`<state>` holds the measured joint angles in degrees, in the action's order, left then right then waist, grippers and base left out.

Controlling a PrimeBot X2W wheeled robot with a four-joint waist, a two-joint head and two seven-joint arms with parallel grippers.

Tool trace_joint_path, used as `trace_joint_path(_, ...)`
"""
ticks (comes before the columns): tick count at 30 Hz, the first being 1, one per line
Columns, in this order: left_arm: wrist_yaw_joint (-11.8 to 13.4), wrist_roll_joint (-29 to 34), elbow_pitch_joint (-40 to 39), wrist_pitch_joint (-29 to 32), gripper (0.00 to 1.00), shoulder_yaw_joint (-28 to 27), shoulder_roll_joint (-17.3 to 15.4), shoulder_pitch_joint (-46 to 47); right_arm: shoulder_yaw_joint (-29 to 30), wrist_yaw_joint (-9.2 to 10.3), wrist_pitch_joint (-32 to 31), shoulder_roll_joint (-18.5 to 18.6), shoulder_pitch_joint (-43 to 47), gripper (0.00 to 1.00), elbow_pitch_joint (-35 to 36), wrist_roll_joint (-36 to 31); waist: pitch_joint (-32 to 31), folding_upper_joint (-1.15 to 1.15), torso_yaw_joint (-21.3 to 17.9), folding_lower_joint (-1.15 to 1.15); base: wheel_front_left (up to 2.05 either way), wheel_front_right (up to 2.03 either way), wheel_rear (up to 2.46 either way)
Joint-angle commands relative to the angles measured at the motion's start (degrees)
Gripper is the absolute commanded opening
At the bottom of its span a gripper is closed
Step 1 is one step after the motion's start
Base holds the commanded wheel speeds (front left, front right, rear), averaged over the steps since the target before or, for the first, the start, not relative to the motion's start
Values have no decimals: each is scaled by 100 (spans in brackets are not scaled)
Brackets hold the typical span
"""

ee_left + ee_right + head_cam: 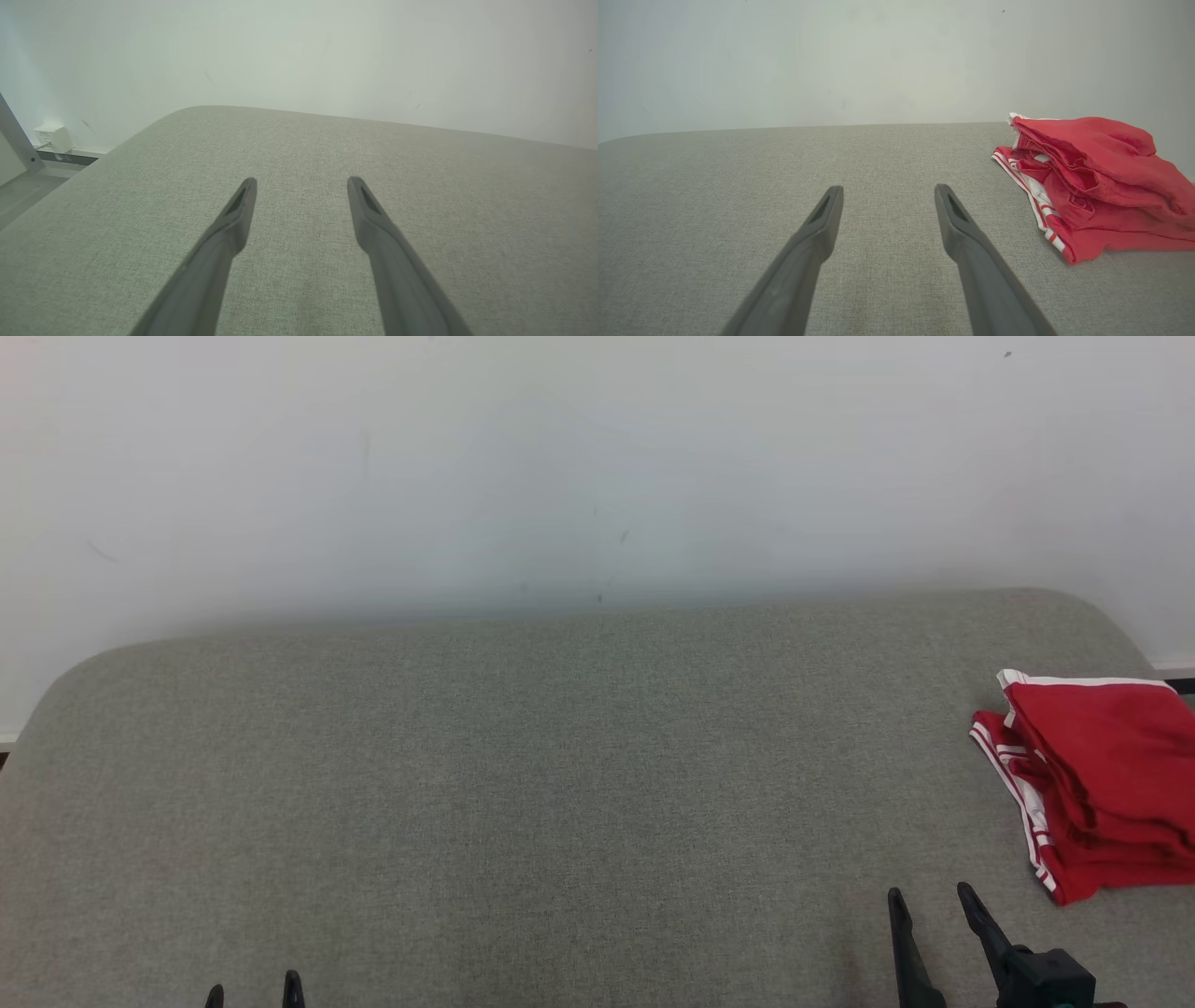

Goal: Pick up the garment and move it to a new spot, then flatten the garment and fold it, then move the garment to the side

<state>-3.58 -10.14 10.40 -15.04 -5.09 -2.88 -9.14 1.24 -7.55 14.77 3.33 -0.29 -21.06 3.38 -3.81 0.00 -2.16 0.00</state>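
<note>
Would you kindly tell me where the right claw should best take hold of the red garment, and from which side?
Probably the white-striped edge of the red garment, approached from the robot's left by the open right claw. The folded layers end together there, facing the claw, so one pinch should catch them all.

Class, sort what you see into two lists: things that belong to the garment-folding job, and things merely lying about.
Job:
- folded red garment with white stripes, at the right end of the grey cushioned surface
- open right gripper
- open left gripper

Lying about:
- small white box at the foot of the wall
- grey metal bar beside it
</note>
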Motion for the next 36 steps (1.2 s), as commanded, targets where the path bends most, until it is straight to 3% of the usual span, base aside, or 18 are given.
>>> trace_joint_path(1, -38, 49, 44, -15, 100, -30, -1, 28, -23, 18, 36, -21, 25, 100, -11, 27, 3, 0, 3, 0, 0, 0, 0)
trace_joint_path(36, -89, 245, 232, -15, 100, -109, -1, 195, -117, 18, 45, -49, -35, 100, -62, 185, 13, 0, 49, 0, 0, 0, 0)
